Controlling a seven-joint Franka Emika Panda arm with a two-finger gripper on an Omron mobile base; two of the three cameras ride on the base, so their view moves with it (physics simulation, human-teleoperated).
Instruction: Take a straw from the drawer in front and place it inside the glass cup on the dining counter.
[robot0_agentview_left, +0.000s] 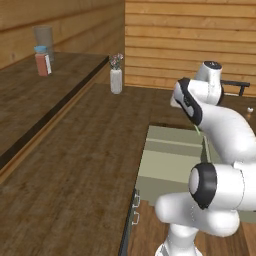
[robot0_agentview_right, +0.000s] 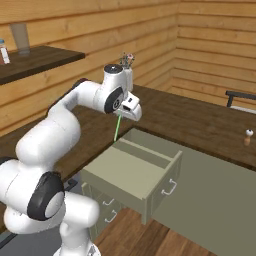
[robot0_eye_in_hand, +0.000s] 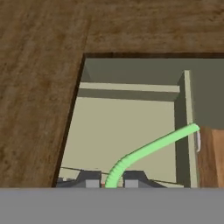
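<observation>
Claw (robot0_eye_in_hand: 111, 183) pinching the straw (robot0_eye_in_hand: 151, 151) above the open drawer (robot0_agentview_right: 131, 172).
Held only by its end, the slender straw hangs down; a quick swing could twist it loose before it reaches the cup.

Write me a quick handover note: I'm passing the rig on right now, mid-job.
Gripper: shut on the straw, raised above the open drawer.
Straw: hangs down from the fingers, its lower end over the drawer interior, clear of the floor in the right base view.
Drawer: pulled out, nothing else visible inside.
Done: straw picked and lifted out.
Left: carry it to the dining counter, find the glass cup and drop the straw in. The white flower vase is not the target.
</observation>
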